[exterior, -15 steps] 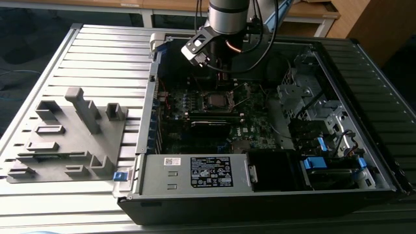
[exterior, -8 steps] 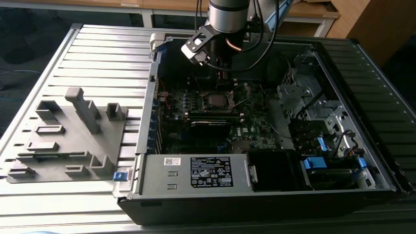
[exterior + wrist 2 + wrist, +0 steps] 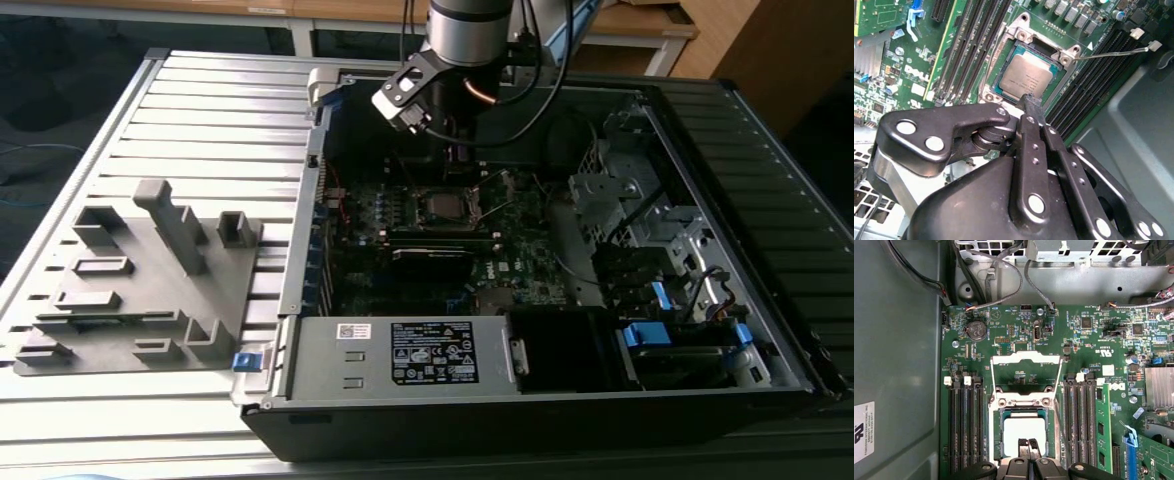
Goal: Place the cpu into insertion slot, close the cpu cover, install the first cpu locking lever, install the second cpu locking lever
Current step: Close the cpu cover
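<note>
cpu cover flipped open, lying back just beyond insertion slot; cpu seated in the slot; pincer clenched, empty, tips over the slot at cpu's edge; locking lever unlatched, angled out beside the slot

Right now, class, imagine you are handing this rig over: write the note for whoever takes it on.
Pincer: shut, holding nothing, tips over the cpu; contact unclear.
Cpu: lying flat in the insertion slot.
Cpu cover: flipped open, away from the slot.
Locking lever: raised, unlatched.
Done: cpu placed.
Left: cover, both levers.
</note>
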Controlling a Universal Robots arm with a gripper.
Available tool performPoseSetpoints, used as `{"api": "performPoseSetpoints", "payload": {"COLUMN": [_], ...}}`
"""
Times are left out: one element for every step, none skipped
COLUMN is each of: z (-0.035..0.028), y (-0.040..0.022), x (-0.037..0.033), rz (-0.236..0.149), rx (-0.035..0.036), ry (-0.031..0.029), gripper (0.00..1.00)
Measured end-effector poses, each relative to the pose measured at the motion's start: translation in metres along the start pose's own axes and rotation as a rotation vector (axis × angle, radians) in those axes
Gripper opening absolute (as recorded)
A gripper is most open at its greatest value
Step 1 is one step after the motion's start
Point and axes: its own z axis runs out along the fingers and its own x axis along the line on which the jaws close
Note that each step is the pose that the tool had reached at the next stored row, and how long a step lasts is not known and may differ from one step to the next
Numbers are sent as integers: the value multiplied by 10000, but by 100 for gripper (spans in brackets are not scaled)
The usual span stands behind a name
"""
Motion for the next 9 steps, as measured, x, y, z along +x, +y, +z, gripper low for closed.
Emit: {"api": "performPoseSetpoints", "payload": {"z": [0,0,0,0,1,0,1,1,0], "y": [3,6,8,9,10,10,10,11,11], "x": [0,0,0,0,0,0,0,0,0], "rz": [-2,-1,0,0,2,1,1,0,0], "rx": [0,0,0,0,0,0,0,0,0], "ry": [-1,-1,-1,-1,0,-1,0,0,-1], "gripper": [11,11,11,11,11,11,11,11,11]}}
